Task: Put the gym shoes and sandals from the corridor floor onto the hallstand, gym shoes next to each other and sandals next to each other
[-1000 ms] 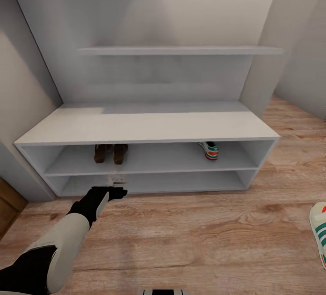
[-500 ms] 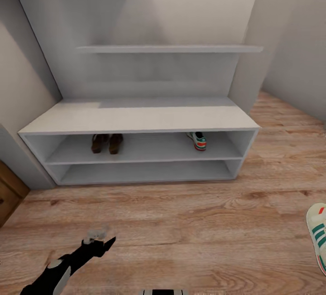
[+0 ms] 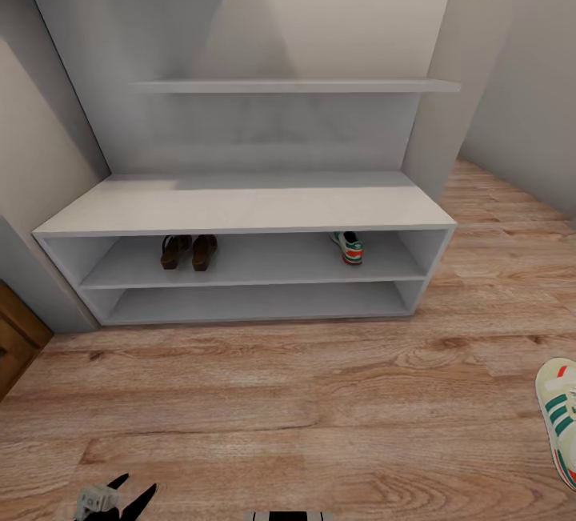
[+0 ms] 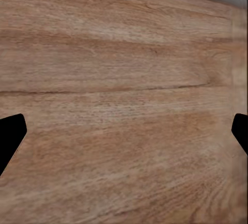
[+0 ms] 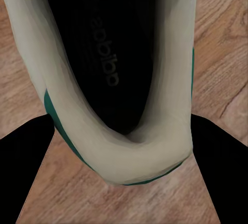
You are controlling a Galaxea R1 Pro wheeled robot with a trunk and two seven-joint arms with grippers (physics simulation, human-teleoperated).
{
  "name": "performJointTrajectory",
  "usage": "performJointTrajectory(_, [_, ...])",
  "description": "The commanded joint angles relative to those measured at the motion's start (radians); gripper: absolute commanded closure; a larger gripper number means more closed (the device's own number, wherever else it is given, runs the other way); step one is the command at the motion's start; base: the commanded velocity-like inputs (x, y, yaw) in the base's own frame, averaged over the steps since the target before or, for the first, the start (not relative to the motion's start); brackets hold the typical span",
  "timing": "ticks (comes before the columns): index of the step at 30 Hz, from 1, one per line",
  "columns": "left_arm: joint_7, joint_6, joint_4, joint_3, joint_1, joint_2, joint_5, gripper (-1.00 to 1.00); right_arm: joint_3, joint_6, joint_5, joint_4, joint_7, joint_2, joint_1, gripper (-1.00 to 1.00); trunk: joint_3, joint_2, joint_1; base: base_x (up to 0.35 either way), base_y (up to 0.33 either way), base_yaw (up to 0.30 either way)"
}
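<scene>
**Right gripper straddling the heel of the last gym shoe**

In the right wrist view, the right gripper (image 5: 124,157) has its two dark fingers (image 5: 26,167) spread apart, one on each side of the heel of the gym shoe it holds off the floor (image 5: 119,131). The pads touch the heel wall. The shoe's long axis runs straight away from the fingers toward 12 o'clock, with the dark insole open to the camera. The grasp is therefore closed across the narrow heel, not along the length.

In the head view the same shoe (image 3: 560,417) is held at 4 o'clock above the corridor floor (image 3: 320,425), well apart from the hallstand (image 3: 240,213). The right arm is judged the nearer one.

The left gripper (image 3: 112,497), at 7 o'clock, is spread and holds nothing; it faces bare planks.

On the hallstand's upper base tier, the two sandals (image 3: 190,251) sit side by side at the left. The shelved gym shoe (image 3: 349,247) sits toward the right. The free space beside it is the likely target.
</scene>
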Motion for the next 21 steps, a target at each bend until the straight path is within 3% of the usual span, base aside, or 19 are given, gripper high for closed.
performJointTrajectory(1, [-0.063, -0.005, 0.009, 0.045, 0.006, 0.016, 0.008, -1.0, -0.009, 0.003, 0.011, 0.0, 0.008, 0.001, -0.001, 1.0, -0.001, 0.0, 0.0, 0.0, 0.0, 0.0])
performJointTrajectory(2, [-0.105, -0.006, 0.013, 0.091, 0.014, 0.026, 0.012, -1.0, -0.009, 0.002, 0.011, 0.002, 0.008, 0.002, -0.001, 1.0, -0.001, 0.0, 0.0, 0.0, 0.0, 0.0])
performJointTrajectory(5, [-0.123, -0.006, 0.015, 0.114, 0.017, 0.029, 0.011, -1.0, -0.009, 0.002, 0.011, 0.004, 0.008, 0.002, -0.001, 1.0, -0.001, 0.0, 0.0, -0.027, 0.015, 0.0])
performJointTrajectory(21, [-0.136, -0.004, 0.015, 0.13, 0.019, 0.031, 0.008, -1.0, -0.007, 0.004, 0.011, 0.007, 0.008, 0.004, -0.001, 1.0, -0.001, 0.0, 0.0, -0.236, 0.15, 0.0])
